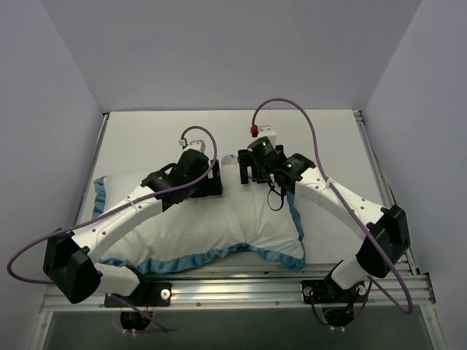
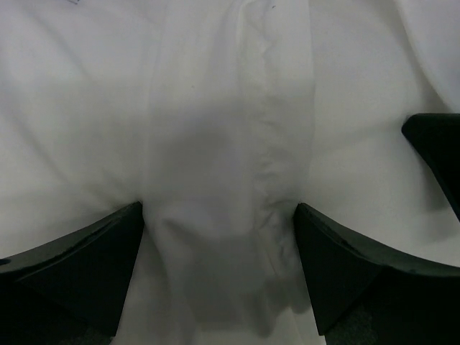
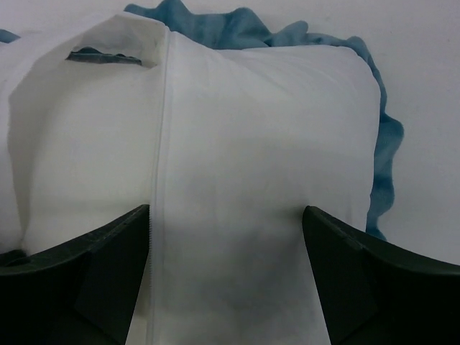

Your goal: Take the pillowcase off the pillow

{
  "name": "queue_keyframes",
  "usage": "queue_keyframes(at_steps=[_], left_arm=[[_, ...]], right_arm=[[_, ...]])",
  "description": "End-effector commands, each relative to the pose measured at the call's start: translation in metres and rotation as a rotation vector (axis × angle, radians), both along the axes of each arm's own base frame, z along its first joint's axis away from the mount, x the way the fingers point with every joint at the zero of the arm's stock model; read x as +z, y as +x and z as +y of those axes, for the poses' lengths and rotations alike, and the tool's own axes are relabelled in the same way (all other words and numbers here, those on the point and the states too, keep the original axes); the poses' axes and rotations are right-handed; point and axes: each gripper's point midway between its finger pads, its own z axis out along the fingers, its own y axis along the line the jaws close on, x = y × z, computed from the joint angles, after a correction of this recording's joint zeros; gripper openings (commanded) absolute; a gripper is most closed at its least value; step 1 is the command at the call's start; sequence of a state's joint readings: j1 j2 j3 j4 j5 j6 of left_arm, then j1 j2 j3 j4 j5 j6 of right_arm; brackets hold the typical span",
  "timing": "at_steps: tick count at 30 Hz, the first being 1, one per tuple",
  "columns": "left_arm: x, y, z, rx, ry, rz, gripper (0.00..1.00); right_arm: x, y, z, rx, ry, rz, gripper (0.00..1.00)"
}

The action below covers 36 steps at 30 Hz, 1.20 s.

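Seen from above, the pillow lay across the lower middle of the table, a plump white mass. The pillowcase showed as a blue ruffled edge along its lower, left and right sides. Whether the white top surface was pillow or the cover's plain side could not be told. Both arms reached over it to its upper edge, with the left gripper and the right gripper close together.

In the left wrist view the left gripper stood wide open, its black fingers pressed onto white cloth on either side of a raised, wrinkled fold, which was not pinched. A black part sat at the right edge of the frame.

In the right wrist view the right gripper was also spread open and gripped nothing. Its fingers sat astride the white bulge, with a seam line just beside the left one. Blue ruffle ran along the top and right, and a dark slit showed at upper left
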State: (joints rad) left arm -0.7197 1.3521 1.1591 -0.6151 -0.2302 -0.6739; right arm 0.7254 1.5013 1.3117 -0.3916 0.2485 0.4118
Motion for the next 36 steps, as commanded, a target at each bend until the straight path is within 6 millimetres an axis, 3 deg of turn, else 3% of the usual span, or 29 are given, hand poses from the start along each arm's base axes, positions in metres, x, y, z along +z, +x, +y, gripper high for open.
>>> queue_keyframes(at_steps=[1,3,4,6,7,9,10,13,17,20,22,24,25,27,28,34,36], left_arm=[[-0.020,-0.006,-0.003,0.027,-0.019,0.021,0.94],[-0.037,-0.013,-0.001,0.036,-0.018,0.053,0.94],[-0.057,-0.022,0.006,0.040,0.006,0.090,0.94],[-0.072,-0.032,0.010,0.055,-0.005,0.125,0.94],[-0.089,-0.042,0.017,0.057,0.013,0.157,0.94],[-0.099,-0.049,0.021,0.072,0.002,0.171,0.94],[-0.110,-0.056,0.028,0.080,0.020,0.195,0.94],[-0.119,-0.064,0.032,0.088,0.019,0.217,0.94],[-0.120,-0.071,0.036,0.082,0.011,0.221,0.94],[-0.101,-0.070,0.031,0.047,-0.005,0.182,0.94],[-0.074,-0.064,0.022,-0.003,-0.024,0.121,0.94],[-0.045,-0.061,0.016,-0.058,-0.042,0.054,0.94],[-0.016,-0.057,0.006,-0.096,-0.086,0.000,0.94],[0.014,-0.054,-0.003,-0.156,-0.102,-0.061,0.94],[0.046,-0.049,-0.012,-0.180,-0.138,-0.119,0.94],[0.123,-0.028,-0.053,-0.340,-0.093,-0.237,0.94],[0.133,-0.023,-0.066,-0.383,-0.048,-0.271,0.94]], right_arm=[[-0.013,0.013,-0.007,0.010,-0.010,0.005,0.79],[-0.024,0.020,-0.030,-0.038,-0.037,0.021,0.77],[-0.027,0.022,-0.040,-0.060,-0.046,0.024,0.76],[-0.030,0.026,-0.068,-0.121,-0.046,0.026,0.73],[-0.029,0.028,-0.077,-0.137,-0.045,0.023,0.70],[-0.028,0.028,-0.098,-0.178,-0.055,0.025,0.66],[-0.028,0.028,-0.103,-0.188,-0.057,0.023,0.61],[-0.042,0.027,-0.108,-0.193,-0.050,0.049,0.44],[-0.068,0.019,-0.093,-0.137,0.007,0.102,0.21],[-0.072,0.011,-0.071,-0.051,0.117,0.113,0.07],[-0.065,0.009,-0.056,0.009,0.191,0.096,0.00],[-0.063,0.006,-0.049,0.037,0.233,0.082,0.00],[-0.055,0.003,-0.043,0.068,0.270,0.070,0.00],[-0.053,-0.003,-0.038,0.093,0.307,0.064,0.00],[-0.044,-0.002,-0.034,0.111,0.336,0.034,0.00],[-0.028,-0.012,-0.022,0.158,0.428,-0.003,0.00],[-0.024,-0.014,-0.021,0.167,0.438,-0.017,0.00]])
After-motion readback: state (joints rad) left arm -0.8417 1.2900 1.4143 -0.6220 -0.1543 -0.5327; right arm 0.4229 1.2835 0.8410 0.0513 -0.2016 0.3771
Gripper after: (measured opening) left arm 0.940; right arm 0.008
